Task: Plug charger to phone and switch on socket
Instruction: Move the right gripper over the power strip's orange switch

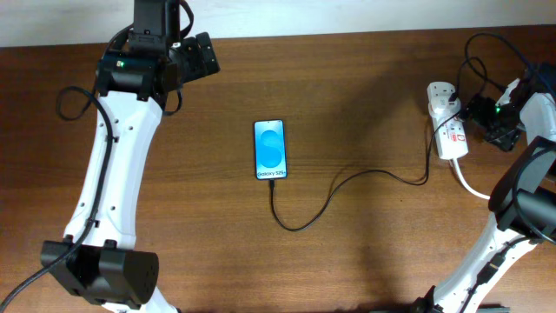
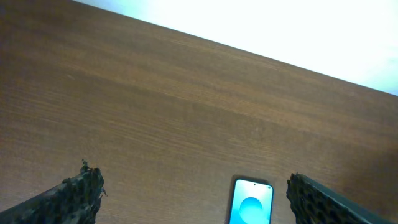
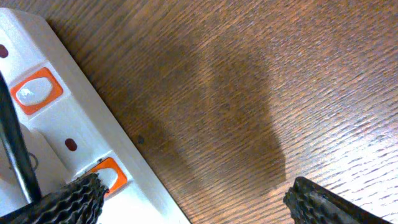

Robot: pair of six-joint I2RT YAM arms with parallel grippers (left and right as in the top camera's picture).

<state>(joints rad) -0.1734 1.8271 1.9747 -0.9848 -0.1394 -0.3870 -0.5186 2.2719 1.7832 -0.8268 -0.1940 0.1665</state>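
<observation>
So, where was the phone [image 1: 270, 149] seen?

– It was seen lying flat at the middle of the overhead frame, screen up and lit blue, with its white band toward the lower edge.

And the charger [image 1: 347, 180]?

– Its thin black cable was traced from the lower end of the phone, down in a loop, then across to the right and up to the socket [image 1: 446, 130]. The cable's end was seen meeting the phone's lower edge. Whether the tip was fully seated could not be told.

How was the socket placed?

– It was laid near the right edge of the frame, its long side running up and down, with a thick white cord [image 1: 469, 184] leaving its lower end. In the right wrist view, orange-red switches [image 3: 36, 92] were shown on its white face. Their setting could not be told.

What was noted of the grippers?

– The right gripper [image 3: 196, 182] was held close by the socket, jaws spread wide, with nothing gripped. Contact with the strip could not be judged. The left gripper [image 2: 193, 176] was held at the upper left of the overhead frame, well apart from the phone, likewise spread wide and empty above the wooden table [image 1: 365, 78].
</observation>
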